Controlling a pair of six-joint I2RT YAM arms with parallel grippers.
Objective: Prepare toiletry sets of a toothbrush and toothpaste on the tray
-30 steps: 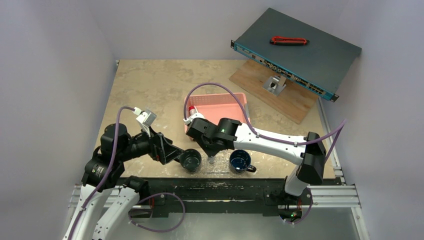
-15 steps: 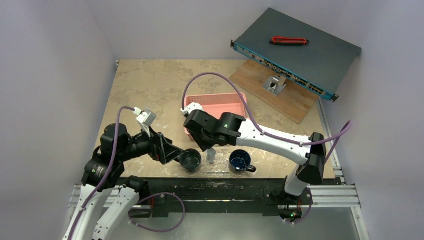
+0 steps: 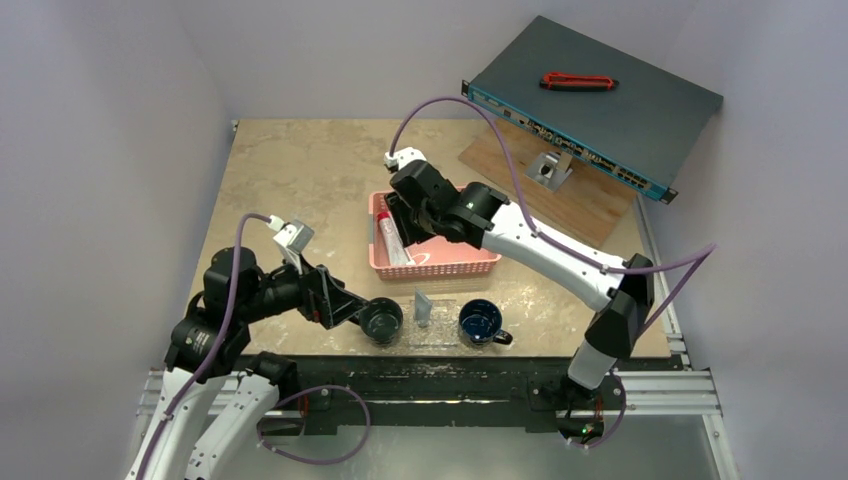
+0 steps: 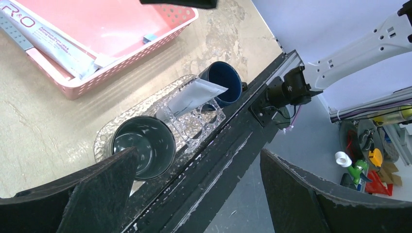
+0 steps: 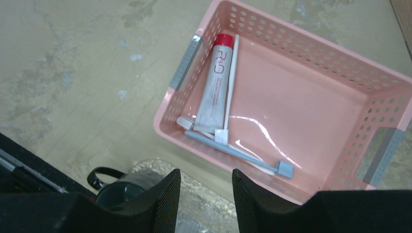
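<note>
the right gripper [image 5: 206, 194], partly open and empty, hung over the pink basket [image 5: 311, 48], with the blue toothbrush [image 5: 238, 153] just ahead, lying crosswise to its reach.

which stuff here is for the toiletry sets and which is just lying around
Job: tray; toothpaste already on it; red-capped toothpaste, white toothbrush, blue toothbrush in pink basket; dark mug, blue mug on tray.
Lying about: network switch, red tool, wooden board.

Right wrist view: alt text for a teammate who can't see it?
A pink basket holds a red-capped toothpaste tube, a white toothbrush and a light blue toothbrush. The right gripper hangs above, jaws open and empty; a dark mug at lower left.
</note>
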